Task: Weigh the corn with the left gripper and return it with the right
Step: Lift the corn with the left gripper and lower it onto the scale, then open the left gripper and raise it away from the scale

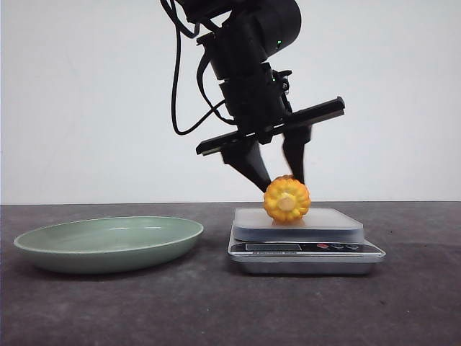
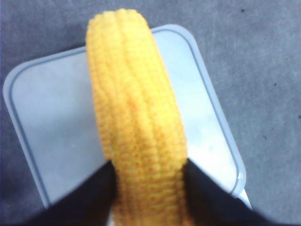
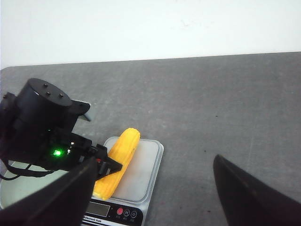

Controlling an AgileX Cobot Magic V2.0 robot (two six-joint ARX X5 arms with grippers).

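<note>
The only writing in view is a small line of white print on the front panel of the scale (image 3: 123, 197), seen from the right wrist; it appears to read "Electronic Scale" but is too small to be sure of. The scale (image 1: 305, 248) is a flat kitchen model with a silvery metal body, a pale, frosted, rounded-rectangle weighing platform (image 2: 51, 117), a dark display strip and a few small round buttons, one red (image 3: 119, 211). The corn (image 1: 287, 200) lies on its side on that platform, its pale cut end facing the front camera; in the left wrist view the corn (image 2: 138, 127) shows as a long orange-yellow cob with neat ribbed rows of kernels and a knitted-looking texture. The left gripper (image 1: 277, 175), matte black with a bulky cylindrical joint and a green light (image 3: 57, 152), comes down from above, and its two flat pointed fingers (image 2: 89, 197) are on either side of the cob near one end, opening to let it go. To the left of the scale sits a shallow, glossy pale-green plate (image 1: 108, 243), near but apart from it. The table (image 1: 216, 310) is dark grey with a fine speckled, matte surface. The right gripper (image 3: 155, 188) hangs above the table with its two dark fingers spread wide, holding nothing.
</note>
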